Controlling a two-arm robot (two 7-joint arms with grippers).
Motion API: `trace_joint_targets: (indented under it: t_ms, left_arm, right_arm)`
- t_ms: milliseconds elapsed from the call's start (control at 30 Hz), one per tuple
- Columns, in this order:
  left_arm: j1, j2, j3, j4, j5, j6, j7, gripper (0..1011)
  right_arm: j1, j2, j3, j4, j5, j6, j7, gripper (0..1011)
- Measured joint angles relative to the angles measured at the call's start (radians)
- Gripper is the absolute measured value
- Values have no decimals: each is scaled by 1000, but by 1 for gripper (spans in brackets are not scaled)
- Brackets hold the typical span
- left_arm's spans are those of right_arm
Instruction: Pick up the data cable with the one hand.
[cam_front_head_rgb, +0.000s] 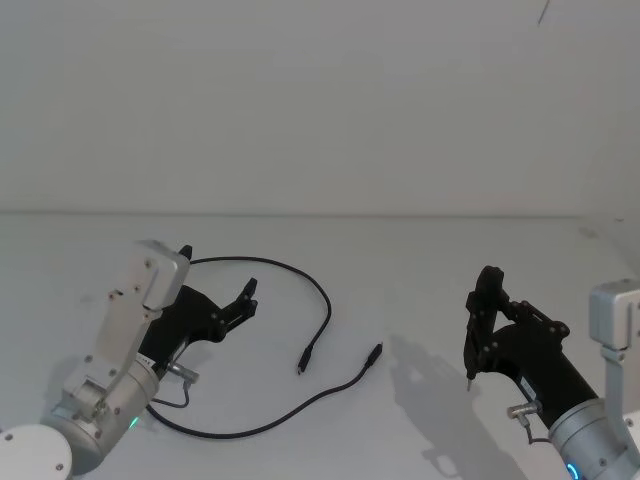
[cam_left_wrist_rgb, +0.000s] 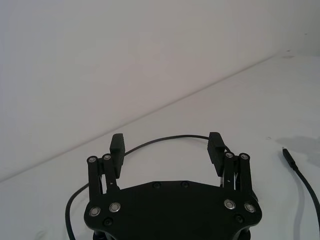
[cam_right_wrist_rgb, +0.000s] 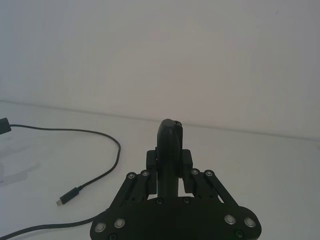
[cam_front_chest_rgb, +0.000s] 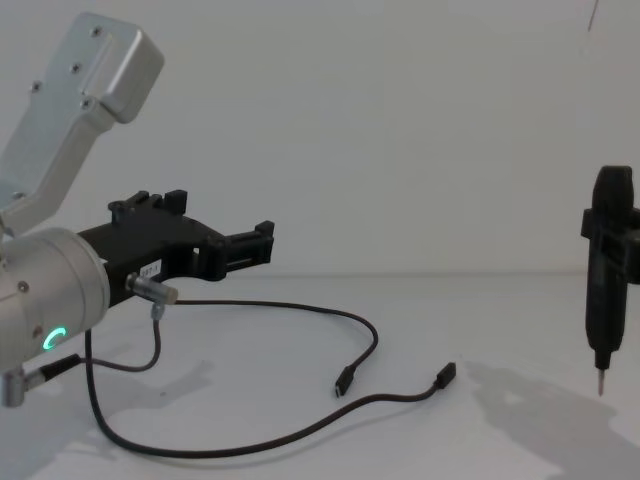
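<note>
We note the left gripper (cam_left_wrist_rgb: 166, 146) hovering low over the left side of the table (cam_front_head_rgb: 450, 270), fingers spread wide. The data cable (cam_front_head_rgb: 327, 305) lies flat on the table. Its arc runs just past those fingertips, and both plugs rest near mid-table. It seems clear of the fingers, though the angle is poor. The right gripper (cam_right_wrist_rgb: 169, 165), raised at the right, is clamped on a pen-like tool (cam_front_chest_rgb: 603, 300).

Bright and evenly lit from above, with the white table (cam_front_head_rgb: 420, 250) nearly merging into the pale wall (cam_front_head_rgb: 320, 100), soft grey shadows pooled beneath the right gripper (cam_front_chest_rgb: 610, 232) and its clamped pen-like tool (cam_front_chest_rgb: 601, 340), fainter ones under the left gripper (cam_left_wrist_rgb: 166, 145), and a glowing green ring light (cam_front_chest_rgb: 52, 338) behind it.
</note>
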Motion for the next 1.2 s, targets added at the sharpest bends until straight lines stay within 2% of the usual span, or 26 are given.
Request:
trace_joint_targets:
  t_ms: [633, 933, 1200]
  left_arm:
    - [0, -2, 0, 1, 1, -3, -4, 1002]
    - [-11, 6, -1, 9, -36, -6, -70, 1002]
    - [-24, 24, -4, 14, -100, 5, -181, 1002]
  right_arm:
    - [0, 0, 0, 0, 0, 0, 0, 279]
    - [0, 0, 0, 0, 0, 0, -1, 279]
    - [0, 0, 0, 0, 0, 0, -1, 279]
